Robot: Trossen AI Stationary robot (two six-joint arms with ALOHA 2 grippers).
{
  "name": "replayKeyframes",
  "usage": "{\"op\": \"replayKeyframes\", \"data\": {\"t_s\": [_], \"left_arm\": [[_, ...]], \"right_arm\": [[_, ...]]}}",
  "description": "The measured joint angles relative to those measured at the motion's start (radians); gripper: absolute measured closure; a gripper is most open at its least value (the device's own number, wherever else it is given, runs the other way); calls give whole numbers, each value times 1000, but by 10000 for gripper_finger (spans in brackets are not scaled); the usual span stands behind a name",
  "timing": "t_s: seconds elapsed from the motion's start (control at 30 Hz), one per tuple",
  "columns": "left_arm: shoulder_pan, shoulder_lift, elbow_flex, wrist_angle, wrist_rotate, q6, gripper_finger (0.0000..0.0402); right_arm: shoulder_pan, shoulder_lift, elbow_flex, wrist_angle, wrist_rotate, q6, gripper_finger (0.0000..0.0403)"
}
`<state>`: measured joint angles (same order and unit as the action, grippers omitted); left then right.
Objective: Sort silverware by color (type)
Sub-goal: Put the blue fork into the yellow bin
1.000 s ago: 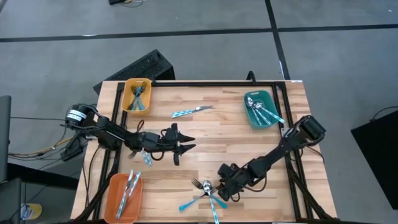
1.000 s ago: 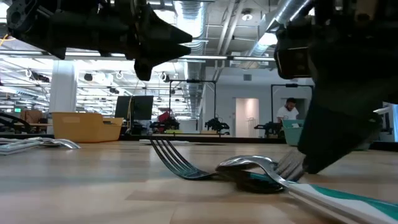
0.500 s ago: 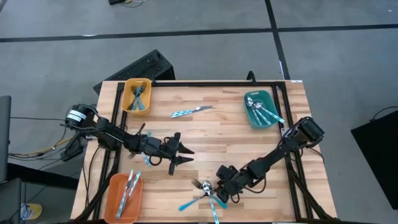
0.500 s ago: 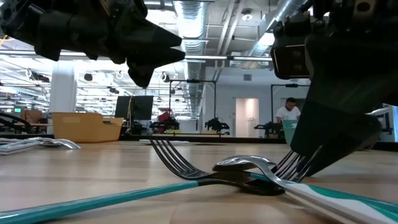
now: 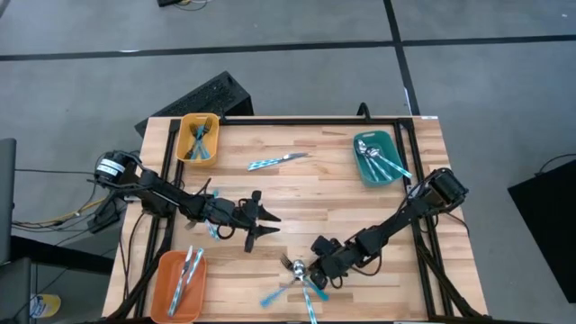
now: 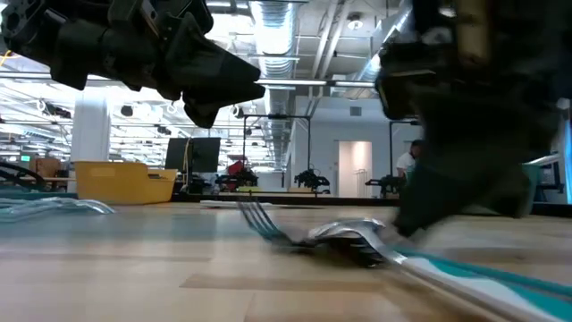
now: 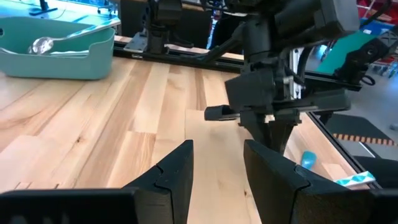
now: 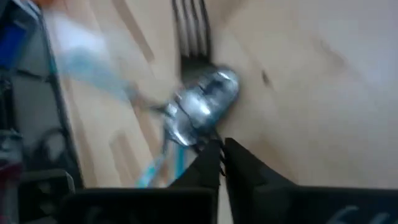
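Note:
A small pile of silverware [image 5: 293, 283] lies near the table's front edge: a spoon [image 8: 205, 99], a fork [image 8: 189, 25] and pieces with light-blue handles. My right gripper [image 5: 311, 270] is down at this pile with its fingers shut [image 8: 222, 147], just beside the spoon's neck. My left gripper [image 5: 262, 221] hovers open above bare wood at the table's middle left, nothing between its fingers [image 7: 217, 147]. Another piece of silverware [image 5: 212, 229] lies on the table under the left arm. A knife [image 5: 277, 161] lies at the far middle. My right gripper comes slanting down from the table's right side, with its shut fingertips [image 8: 212, 149] in the pile beside the spoon's neck [image 8: 186, 134]. The fingers hide whether a piece is pinched between them. The spoon and fork rest on the table.
A yellow tray [image 5: 198, 138] stands at the far left, a teal tray [image 5: 376, 157] at the far right and an orange tray [image 5: 178, 285] at the near left, each with silverware in it. Bare wood lies between the two arms.
My right gripper has shut at the pile. The pile has been jostled: the fork has slid and turned a little, and a blue handle that swung into the low view's foreground has left it again. My left gripper has tipped and drifted slightly toward the near edge.

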<state>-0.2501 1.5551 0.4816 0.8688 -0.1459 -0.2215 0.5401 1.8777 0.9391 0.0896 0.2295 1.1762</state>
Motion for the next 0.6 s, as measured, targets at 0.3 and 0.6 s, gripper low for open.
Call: {"op": "replayKeyframes", "data": {"t_s": [0.3, 0.6], "left_arm": [[15, -104, 0, -203, -72, 22, 274], [61, -148, 0, -306, -125, 59, 274]], "right_arm": [[-53, -108, -1, -191, 176, -117, 388], [-38, -215, 0, -377, 446, -287, 390]]}}
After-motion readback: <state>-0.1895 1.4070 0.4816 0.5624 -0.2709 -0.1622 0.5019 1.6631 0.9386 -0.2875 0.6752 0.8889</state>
